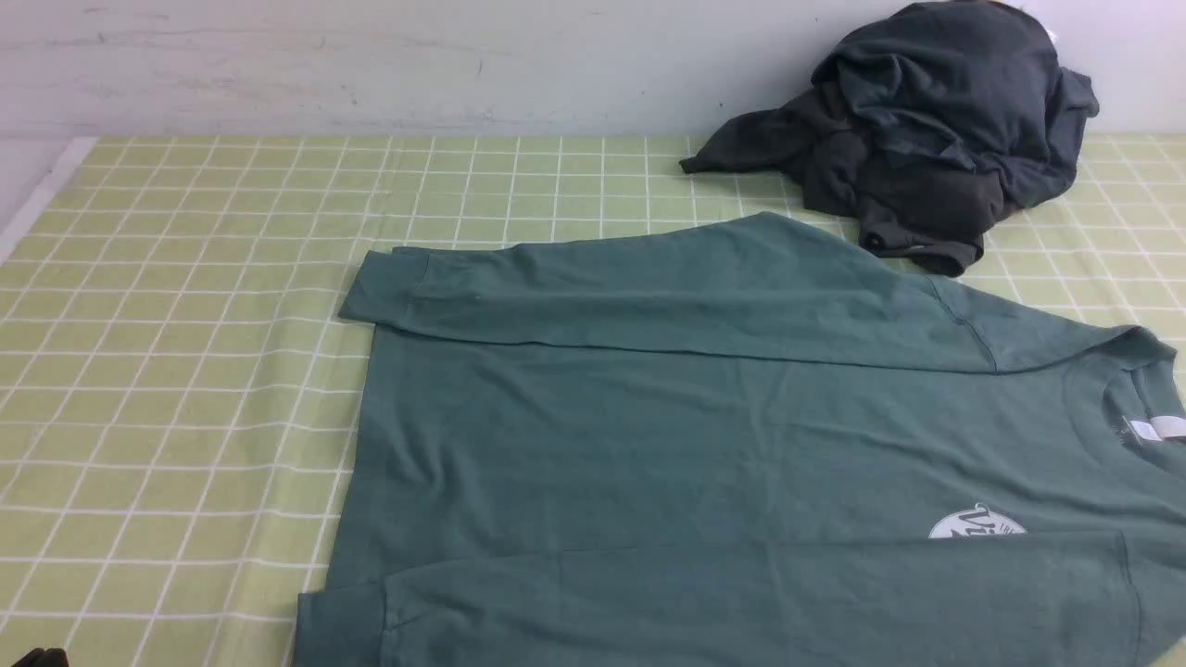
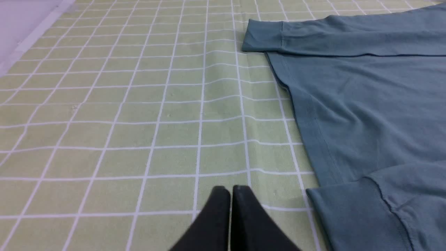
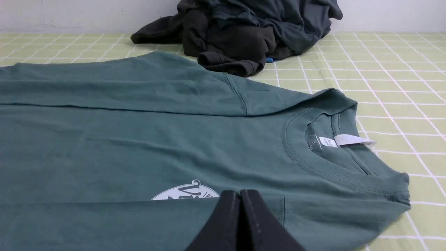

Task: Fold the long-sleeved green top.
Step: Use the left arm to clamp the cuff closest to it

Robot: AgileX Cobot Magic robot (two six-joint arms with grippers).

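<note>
The green long-sleeved top (image 1: 723,445) lies flat on the checked cloth with its collar and white neck label (image 1: 1158,428) to the right. Both sleeves are folded in across the body, the far one (image 1: 649,287) and the near one (image 1: 741,602), which half covers the round white chest print (image 1: 977,526). My left gripper (image 2: 231,190) is shut and empty over bare cloth, just left of the near ribbed cuff (image 2: 352,216). Above the near sleeve, beside the print (image 3: 184,191), my right gripper (image 3: 239,192) is shut with nothing in it. The collar (image 3: 334,146) lies beyond it.
A heap of dark charcoal-grey garments (image 1: 927,130) sits at the back right against the white wall, touching the top's far shoulder. The green-and-white checked tablecloth (image 1: 185,371) spreads out to the left of the top. The table's left edge (image 1: 37,199) shows at the far left.
</note>
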